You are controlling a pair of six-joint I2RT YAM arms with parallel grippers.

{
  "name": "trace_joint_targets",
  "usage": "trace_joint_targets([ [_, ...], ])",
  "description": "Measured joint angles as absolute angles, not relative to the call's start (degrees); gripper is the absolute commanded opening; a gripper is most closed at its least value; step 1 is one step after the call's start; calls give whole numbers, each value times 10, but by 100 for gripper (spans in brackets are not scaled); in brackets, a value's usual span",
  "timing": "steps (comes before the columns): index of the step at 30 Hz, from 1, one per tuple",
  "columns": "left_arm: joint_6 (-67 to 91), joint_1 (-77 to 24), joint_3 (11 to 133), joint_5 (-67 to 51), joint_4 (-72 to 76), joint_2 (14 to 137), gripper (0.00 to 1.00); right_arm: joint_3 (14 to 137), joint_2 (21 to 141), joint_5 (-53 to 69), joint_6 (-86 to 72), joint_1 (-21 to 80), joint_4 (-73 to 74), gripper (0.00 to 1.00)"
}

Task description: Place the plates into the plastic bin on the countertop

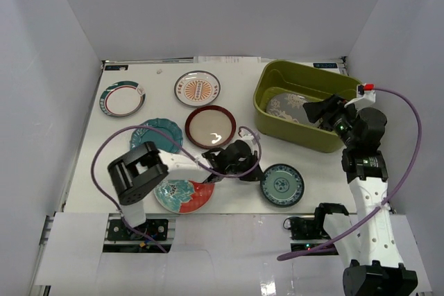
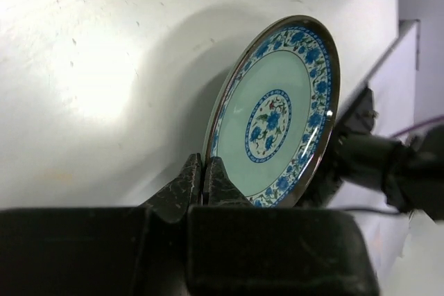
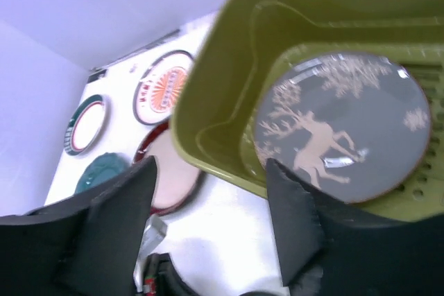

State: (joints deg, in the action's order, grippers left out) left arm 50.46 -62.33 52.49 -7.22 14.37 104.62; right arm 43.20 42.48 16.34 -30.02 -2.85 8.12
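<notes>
At the far right of the bench stands the olive plastic bin, with one grey plate lying inside on its ribbed bottom. The right gripper hangs over the right part of the bin, fingers spread wide and holding nothing. The left gripper sits low at the near centre, fingers drawn narrow onto the rim of the small blue-and-white plate, which is held just above the bench. Five further plates lie on the bench outside the bin: the white teal-rimmed plate far left, the sunburst plate far centre, the dark-red rimmed plate and the teal scalloped plate mid-bench, and the red plate near left.
</notes>
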Motion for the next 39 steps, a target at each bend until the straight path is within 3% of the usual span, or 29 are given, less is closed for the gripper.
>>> trace_joint_targets([
  [1,500,-624,512,-73,131,1017,0,443,423,174,-306,-28,80,48],
  [4,483,-623,496,-67,93,920,0,496,420,204,-323,-26,77,23],
  [7,470,-614,503,-60,72,832,0,555,416,218,-328,-25,75,18],
  [11,448,-569,558,-52,38,775,0,599,394,217,-327,-24,73,17],
  [15,422,-495,659,-46,9,812,0,602,369,194,-318,-18,79,17],
  [29,302,-460,1205,27,-156,1258,0,551,336,158,-279,18,138,18],
  [37,275,-460,1289,36,-236,1353,0,502,306,156,-278,42,162,19],
  [39,274,-460,1290,34,-242,1360,11,493,302,155,-278,45,166,20],
])
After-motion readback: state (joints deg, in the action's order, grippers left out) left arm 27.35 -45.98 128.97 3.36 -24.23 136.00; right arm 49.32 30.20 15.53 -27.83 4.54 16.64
